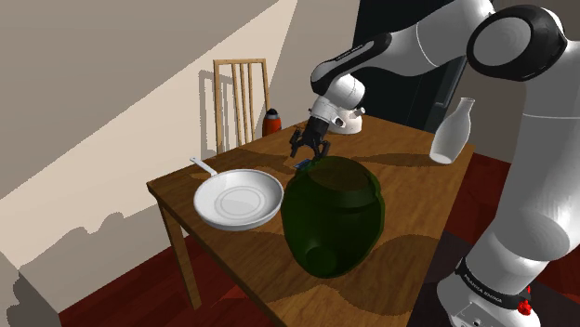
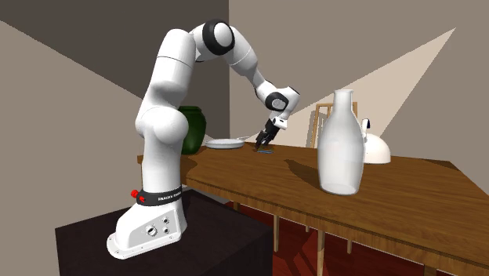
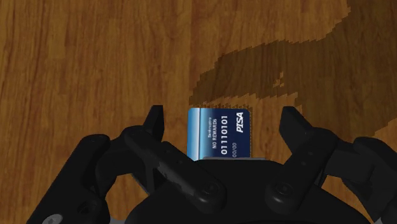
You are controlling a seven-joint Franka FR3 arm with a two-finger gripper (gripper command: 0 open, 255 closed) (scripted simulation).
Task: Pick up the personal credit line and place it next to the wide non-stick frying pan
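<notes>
**A:** Where is the card lying?

**B:** A blue credit card [image 3: 219, 133] is lying flat on the wooden surface [image 3: 95, 57]. The black hand [image 3: 224, 118] is hanging open just above it. Its two fingers are standing apart, one on each side of the card, and neither is touching it.

**A:** And the pan?

**B:** A white frying pan [image 1: 238, 200] is sitting near the card, toward the shoulder view's left. A dark green jar [image 1: 333, 215] is standing just beside both. A white bottle [image 1: 453, 132] is standing well apart.

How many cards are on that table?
1: the blue card lies between the tool's open fingers, near the green jar. The jar could hide others.
</notes>
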